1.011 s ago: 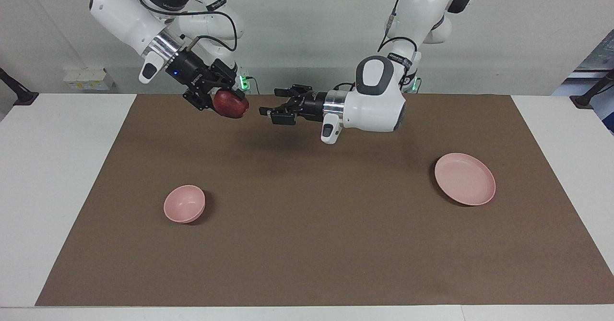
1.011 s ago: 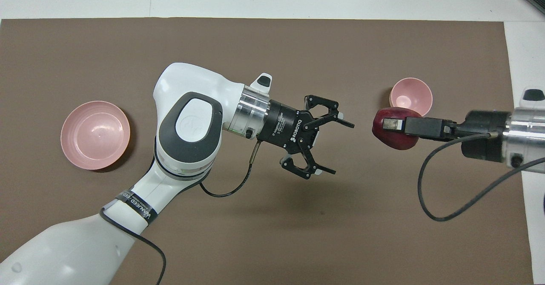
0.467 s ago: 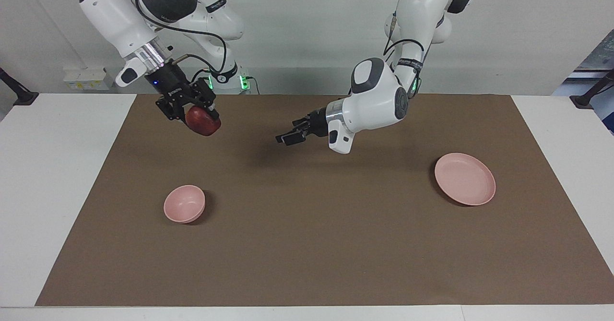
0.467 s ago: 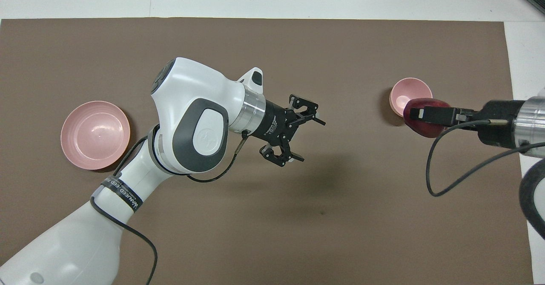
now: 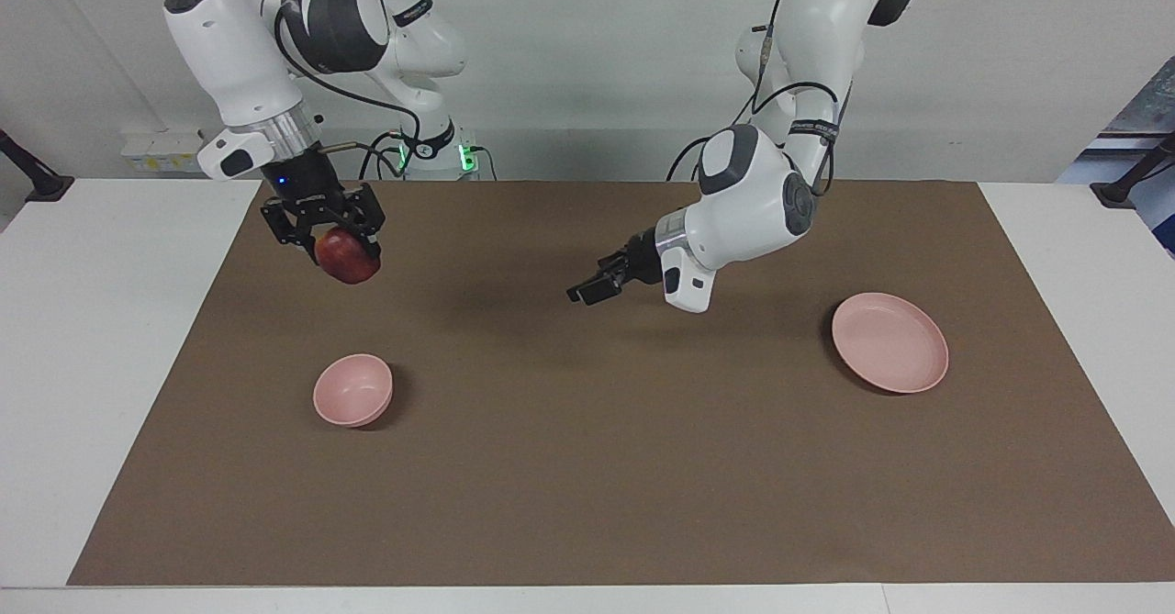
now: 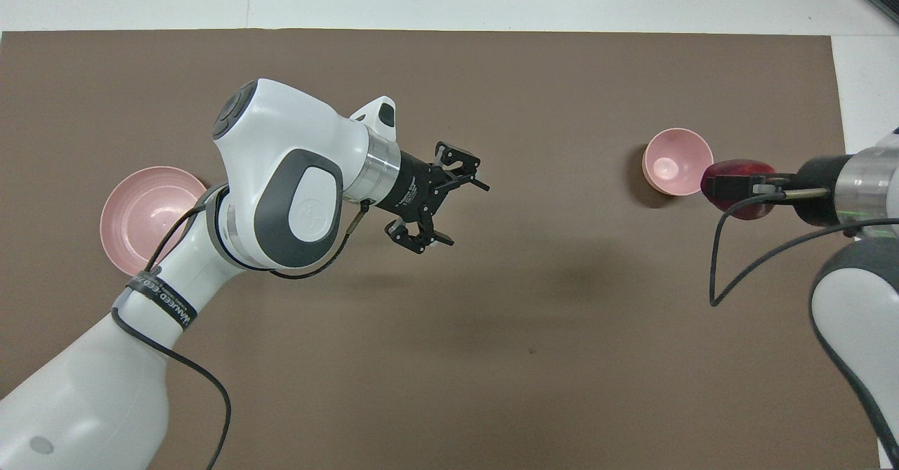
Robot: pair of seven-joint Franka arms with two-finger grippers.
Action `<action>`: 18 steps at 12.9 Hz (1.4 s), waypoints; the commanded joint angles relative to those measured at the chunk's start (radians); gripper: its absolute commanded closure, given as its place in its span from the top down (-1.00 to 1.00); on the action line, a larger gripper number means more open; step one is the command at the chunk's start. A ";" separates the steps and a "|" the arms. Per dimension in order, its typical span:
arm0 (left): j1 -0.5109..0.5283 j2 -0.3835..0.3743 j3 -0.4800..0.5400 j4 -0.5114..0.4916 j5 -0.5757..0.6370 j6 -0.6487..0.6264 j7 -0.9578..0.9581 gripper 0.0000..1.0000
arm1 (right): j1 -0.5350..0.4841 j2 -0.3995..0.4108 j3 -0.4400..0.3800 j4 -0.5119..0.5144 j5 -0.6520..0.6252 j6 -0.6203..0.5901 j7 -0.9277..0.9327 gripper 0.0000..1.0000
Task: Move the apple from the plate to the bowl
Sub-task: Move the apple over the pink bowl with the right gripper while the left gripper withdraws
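1. Since the earlier frames, the right arm has swung the apple (image 5: 348, 257) from upper centre of the facing view toward upper left, and it now hangs nearly plumb; the left arm has drawn back toward the plate (image 5: 889, 342).
2. Brown mat (image 5: 587, 467) covers most of the white table (image 5: 110, 339), filling the frame's middle and bottom; a pale wall runs across the top.
3. Plate sits bare at the facing view's right; in the overhead view the left arm partly covers it.
4. Bowl (image 5: 352, 390) rests lower left in the facing view, empty.
5. Right gripper (image 5: 323, 228) is clamped on the apple, in the air over the mat, above and slightly left of the bowl in the frame. In the overhead view the apple sits just beside the bowl's rim, not over it.
6. Left gripper (image 5: 587, 293) hovers at centre over bare mat, jaws spread, holding nothing; that arm is still drawing back.
7. Judgement: carry the apple until centred over the bowl, lower it close to the rim, then release; the bowl is barely wider than the fruit, so an off-centre drop could bounce out or tip it.
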 commanded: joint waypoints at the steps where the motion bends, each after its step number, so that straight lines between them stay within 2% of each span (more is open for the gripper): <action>1: 0.020 -0.019 -0.004 -0.025 0.094 0.004 0.107 1.00 | -0.008 0.087 0.010 0.108 -0.147 -0.008 0.035 -0.87; 3: 0.044 -0.017 -0.004 -0.024 0.163 0.004 0.150 1.00 | 0.001 0.144 0.010 0.156 -0.235 0.004 0.052 -0.89; 4: 0.053 -0.011 -0.004 -0.018 0.212 0.003 0.159 1.00 | -0.013 0.195 0.011 0.209 -0.285 0.008 0.041 -0.97; 6: 0.054 -0.011 -0.004 -0.015 0.354 0.014 0.213 1.00 | -0.002 0.262 0.011 0.260 -0.355 0.027 0.044 -1.00; 8: 0.057 -0.011 -0.004 -0.016 0.462 0.009 0.288 1.00 | 0.015 0.331 0.013 0.335 -0.349 0.021 0.075 -1.00; 16: 0.158 -0.023 -0.004 -0.015 0.770 -0.008 0.679 1.00 | 0.039 0.327 0.016 0.363 -0.347 -0.103 0.161 -1.00; 18: 0.204 -0.040 -0.004 -0.016 0.794 -0.044 0.811 1.00 | 0.055 0.350 0.017 0.427 -0.343 -0.160 0.204 -1.00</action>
